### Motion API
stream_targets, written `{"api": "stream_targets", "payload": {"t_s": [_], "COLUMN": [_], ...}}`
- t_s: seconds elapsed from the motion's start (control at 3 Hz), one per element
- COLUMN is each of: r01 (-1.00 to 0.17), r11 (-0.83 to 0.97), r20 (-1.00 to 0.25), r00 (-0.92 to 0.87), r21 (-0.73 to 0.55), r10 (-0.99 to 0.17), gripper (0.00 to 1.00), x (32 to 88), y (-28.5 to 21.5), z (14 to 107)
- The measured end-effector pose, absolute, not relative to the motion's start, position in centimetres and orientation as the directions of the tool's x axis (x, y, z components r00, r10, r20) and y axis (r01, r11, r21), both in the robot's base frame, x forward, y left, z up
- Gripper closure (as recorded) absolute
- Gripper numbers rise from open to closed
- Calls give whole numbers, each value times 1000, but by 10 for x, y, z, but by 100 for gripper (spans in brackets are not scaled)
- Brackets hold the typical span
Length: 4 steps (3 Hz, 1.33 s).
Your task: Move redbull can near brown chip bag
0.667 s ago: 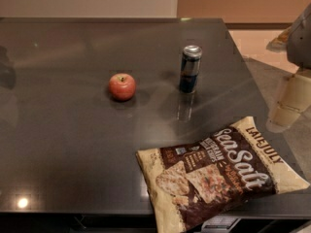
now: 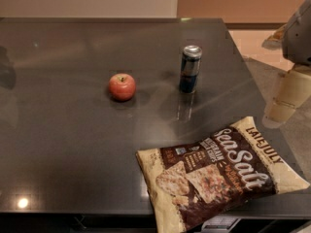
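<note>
The redbull can (image 2: pixel 190 68), slim, dark blue and silver, stands upright on the dark table (image 2: pixel 73 144) right of the middle. The brown chip bag (image 2: pixel 221 174) lies flat at the front right, with white "Sea Salt" lettering, and partly overhangs the front edge. The can stands well behind the bag, with bare table between them. My gripper (image 2: pixel 283 102) hangs at the far right, beyond the table's right edge. It is to the right of the can, above the bag's top corner, and touches nothing.
A red apple (image 2: pixel 122 86) sits left of the can, about mid-table. The table's right edge runs diagonally past the gripper, with floor beyond it. A wall stands behind the table.
</note>
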State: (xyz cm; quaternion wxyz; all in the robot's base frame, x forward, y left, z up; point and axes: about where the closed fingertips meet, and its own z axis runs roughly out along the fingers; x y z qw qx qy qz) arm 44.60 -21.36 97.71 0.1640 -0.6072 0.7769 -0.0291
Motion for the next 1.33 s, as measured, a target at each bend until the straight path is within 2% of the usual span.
{"api": "stream_targets", "payload": {"t_s": [1.33], "r01": [-938], "r11": [292], "r20": [-458], "r00": [-179], "r21": [-188], "r10": [-871], "gripper": [0], "x": [577], "y": [-166], "z": [942]}}
